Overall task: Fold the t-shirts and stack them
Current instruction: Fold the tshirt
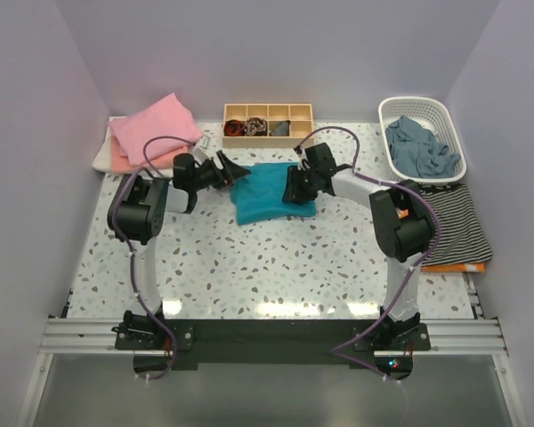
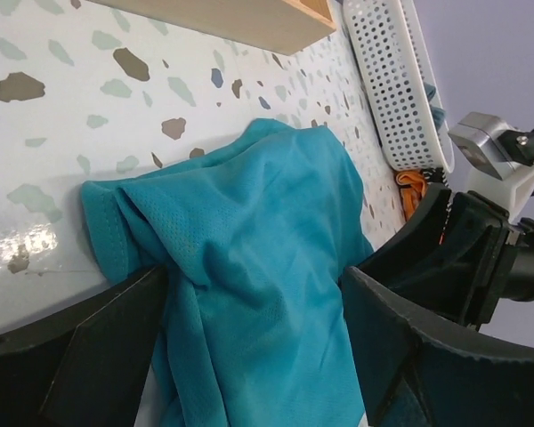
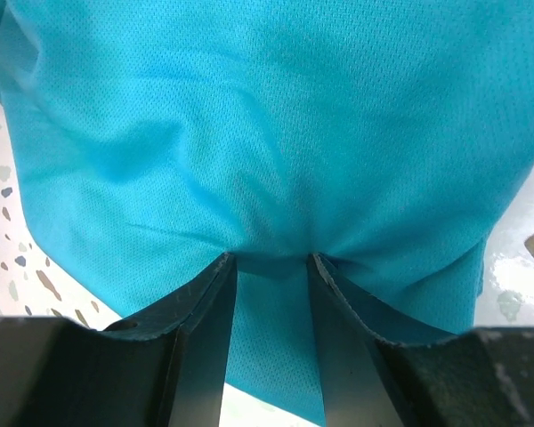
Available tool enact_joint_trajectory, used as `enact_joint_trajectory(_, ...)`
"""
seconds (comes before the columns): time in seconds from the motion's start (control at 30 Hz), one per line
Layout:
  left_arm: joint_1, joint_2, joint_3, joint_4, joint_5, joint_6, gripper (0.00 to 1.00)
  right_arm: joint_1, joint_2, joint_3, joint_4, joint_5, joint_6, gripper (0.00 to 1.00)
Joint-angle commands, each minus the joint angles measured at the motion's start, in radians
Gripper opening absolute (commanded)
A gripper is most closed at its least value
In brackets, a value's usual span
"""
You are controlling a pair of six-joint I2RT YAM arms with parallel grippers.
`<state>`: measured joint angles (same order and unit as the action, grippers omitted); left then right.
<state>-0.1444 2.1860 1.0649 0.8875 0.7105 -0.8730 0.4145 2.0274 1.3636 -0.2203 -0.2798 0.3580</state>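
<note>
Right gripper (image 3: 270,263) part open over the teal t-shirt (image 3: 267,133), cloth bunched just ahead. Left gripper (image 2: 254,298) jaws wide apart, shirt edge loose between them. Shirt crumpled, half-folded. Pink folded t-shirts (image 1: 156,126) beyond left gripper.

You have four t-shirts on the counter (image 1: 276,267): one teal t-shirt (image 1: 271,191) at centre, and at 10 o'clock one pink t-shirt (image 1: 156,124), one peach t-shirt (image 1: 123,163) and one white t-shirt (image 1: 101,160). One wooden tray (image 1: 268,139) sits at 12 o'clock, one white basket (image 1: 423,100) at 2 o'clock, and one striped garment (image 1: 454,222) at 3 o'clock. You have two arms: a left end effector (image 1: 234,171) and a right end effector (image 1: 294,187).
</note>
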Motion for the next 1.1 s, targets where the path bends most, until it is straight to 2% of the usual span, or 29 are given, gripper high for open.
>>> enact_joint_trajectory(0.0,-0.006,-0.178,0.012,-0.251,-0.132,0.224,0.84,0.004,-0.105,-0.020,0.010,0.066,-0.019,0.43)
enact_joint_trajectory(0.03,-0.015,-0.204,0.017,-0.324,-0.184,0.276,0.84,0.004,-0.123,-0.018,-0.004,0.091,-0.021,0.43)
enact_joint_trajectory(0.07,-0.041,-0.228,0.023,-0.391,-0.318,0.377,0.84,0.003,-0.156,-0.020,-0.011,0.150,-0.024,0.44)
enact_joint_trajectory(0.1,-0.059,-0.271,0.039,-0.529,-0.397,0.419,0.84,0.003,-0.171,-0.015,-0.022,0.186,-0.033,0.44)
enact_joint_trajectory(0.13,-0.076,-0.287,0.044,-0.579,-0.467,0.455,0.84,0.003,-0.182,-0.012,-0.045,0.223,-0.037,0.44)
enact_joint_trajectory(0.17,-0.114,-0.299,0.049,-0.620,-0.611,0.497,0.84,0.003,-0.199,-0.005,-0.057,0.269,-0.037,0.45)
enact_joint_trajectory(0.2,-0.129,-0.311,0.061,-0.693,-0.658,0.506,0.85,-0.003,-0.203,-0.001,-0.069,0.312,-0.048,0.45)
enact_joint_trajectory(0.33,-0.168,-0.331,0.041,-0.702,-0.733,0.514,0.85,-0.016,-0.203,0.009,-0.090,0.312,-0.071,0.44)
enact_joint_trajectory(0.4,-0.188,-0.322,0.052,-0.676,-0.682,0.528,0.84,-0.014,-0.191,0.009,-0.080,0.281,-0.068,0.44)
enact_joint_trajectory(0.47,-0.199,-0.305,0.072,-0.661,-0.590,0.539,0.82,-0.014,-0.177,0.011,-0.059,0.188,-0.060,0.43)
enact_joint_trajectory(0.77,-0.227,-0.187,0.248,-0.657,-0.441,0.582,0.77,-0.014,-0.073,0.026,0.004,-0.015,-0.031,0.43)
enact_joint_trajectory(0.9,-0.228,-0.134,0.306,-0.628,-0.342,0.575,0.75,-0.016,-0.035,0.035,0.001,-0.012,-0.028,0.43)
enact_joint_trajectory(1.07,-0.228,-0.091,0.342,-0.700,-0.403,0.606,0.74,-0.014,-0.022,0.046,-0.068,0.063,-0.033,0.42)
